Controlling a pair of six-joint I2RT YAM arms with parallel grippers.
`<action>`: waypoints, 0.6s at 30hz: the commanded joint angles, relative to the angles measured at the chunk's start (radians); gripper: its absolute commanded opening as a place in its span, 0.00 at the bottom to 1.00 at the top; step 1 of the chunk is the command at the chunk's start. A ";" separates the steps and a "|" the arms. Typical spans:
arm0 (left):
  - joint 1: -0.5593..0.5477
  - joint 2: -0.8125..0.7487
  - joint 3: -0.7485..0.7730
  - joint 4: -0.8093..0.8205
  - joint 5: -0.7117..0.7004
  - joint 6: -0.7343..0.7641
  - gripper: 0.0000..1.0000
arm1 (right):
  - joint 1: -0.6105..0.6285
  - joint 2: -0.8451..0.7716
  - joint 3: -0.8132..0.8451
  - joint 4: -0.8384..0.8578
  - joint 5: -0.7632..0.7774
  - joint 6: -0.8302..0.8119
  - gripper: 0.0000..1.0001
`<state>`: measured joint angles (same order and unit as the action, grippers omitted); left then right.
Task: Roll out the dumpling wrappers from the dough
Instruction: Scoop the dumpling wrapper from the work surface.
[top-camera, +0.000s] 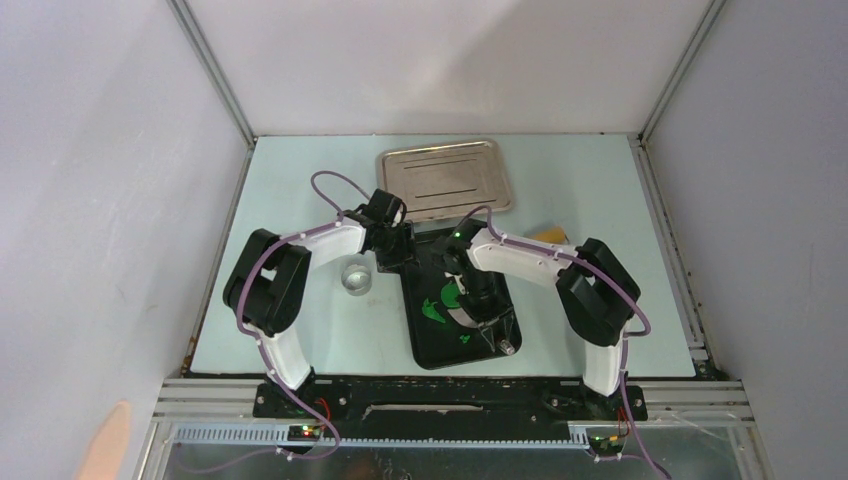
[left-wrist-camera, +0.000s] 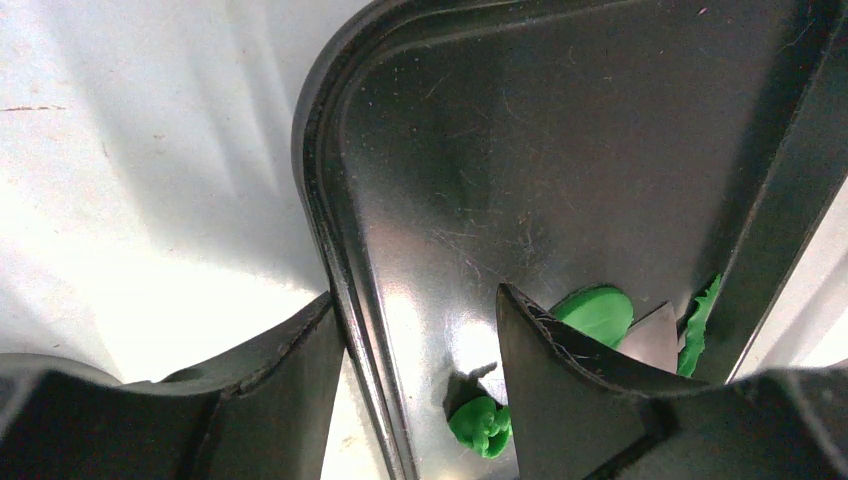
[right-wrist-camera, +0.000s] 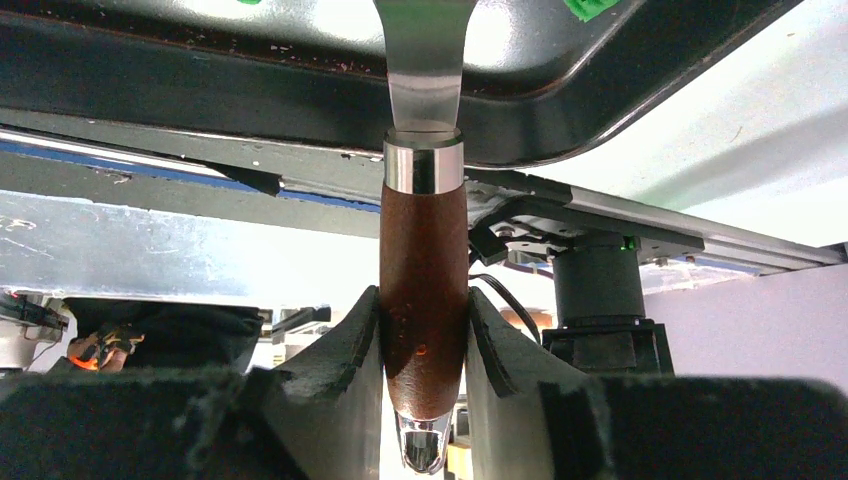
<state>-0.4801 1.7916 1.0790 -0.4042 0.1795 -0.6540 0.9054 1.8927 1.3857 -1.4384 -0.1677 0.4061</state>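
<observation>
The dough lies as bright green pieces (top-camera: 437, 310) on the black tray (top-camera: 430, 348). In the left wrist view a flat round green disc, a dumpling wrapper (left-wrist-camera: 597, 312), rests on the tray floor (left-wrist-camera: 520, 150) beside a metal blade (left-wrist-camera: 650, 340). A small green lump (left-wrist-camera: 478, 425) and a jagged green scrap (left-wrist-camera: 697, 325) lie nearby. My left gripper (top-camera: 395, 250) (left-wrist-camera: 415, 300) stands open astride the tray's far-left rim, one finger outside and one inside. My right gripper (top-camera: 478, 312) (right-wrist-camera: 424, 300) is shut on the dark wooden handle (right-wrist-camera: 424, 250) of a scraper, whose blade (right-wrist-camera: 424, 60) reaches over the tray.
A silver metal tray (top-camera: 445, 180) lies at the back of the table. A small round metal cup (top-camera: 357, 277) stands left of the black tray, close to my left arm. A tan object (top-camera: 548, 233) shows partly behind my right arm.
</observation>
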 joint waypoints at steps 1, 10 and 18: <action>-0.015 0.027 -0.023 -0.001 0.008 0.014 0.61 | -0.006 0.008 0.008 -0.011 0.017 -0.023 0.00; -0.015 0.030 -0.018 -0.008 0.006 0.016 0.61 | 0.001 0.061 0.088 -0.027 0.026 -0.060 0.00; -0.015 0.037 -0.016 -0.005 0.011 0.014 0.61 | 0.021 0.104 0.175 -0.036 0.031 -0.075 0.00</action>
<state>-0.4801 1.7916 1.0790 -0.4046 0.1802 -0.6537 0.9112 1.9781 1.4933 -1.5146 -0.1501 0.3584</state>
